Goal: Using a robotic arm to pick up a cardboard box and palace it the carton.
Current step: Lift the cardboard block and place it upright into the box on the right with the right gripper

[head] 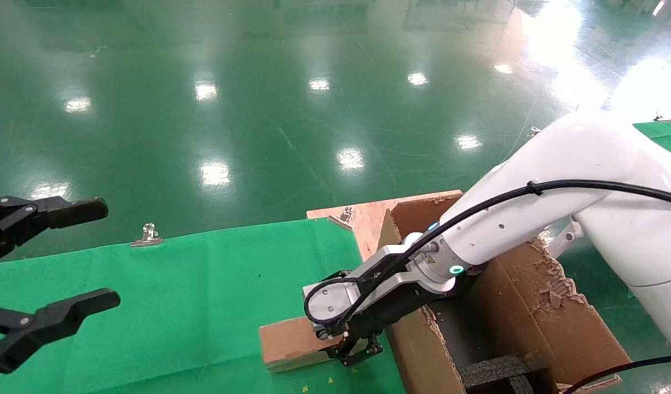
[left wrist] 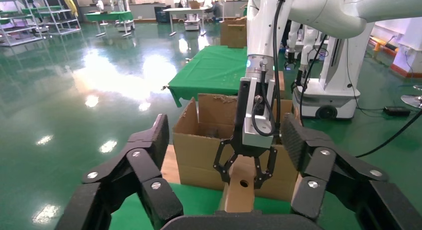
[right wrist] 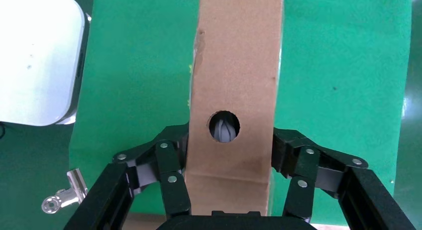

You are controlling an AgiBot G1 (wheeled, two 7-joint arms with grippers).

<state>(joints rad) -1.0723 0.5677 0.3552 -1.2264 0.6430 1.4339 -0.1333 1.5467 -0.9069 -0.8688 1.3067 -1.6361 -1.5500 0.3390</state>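
Note:
The small brown cardboard box [head: 289, 342] with a round hole lies on the green cloth beside the carton. The white robotic arm's right gripper [head: 352, 353] straddles its near end, with the fingers closing in on both sides. The right wrist view shows the box [right wrist: 234, 80] between that gripper's [right wrist: 230, 145] fingers. The left wrist view shows the same gripper at the box [left wrist: 240, 190]. The large carton [head: 532, 306] with torn flaps and black foam [head: 499, 372] stands to the right of it. My left gripper [head: 108, 253] is open and empty at the far left.
The green cloth [head: 193, 306] covers the table. A wooden board [head: 363, 219] lies under the carton. Metal clips [head: 146, 234] hold the cloth at the far edge. The green floor lies beyond the table. A white robot base [right wrist: 35, 56] shows beside the table.

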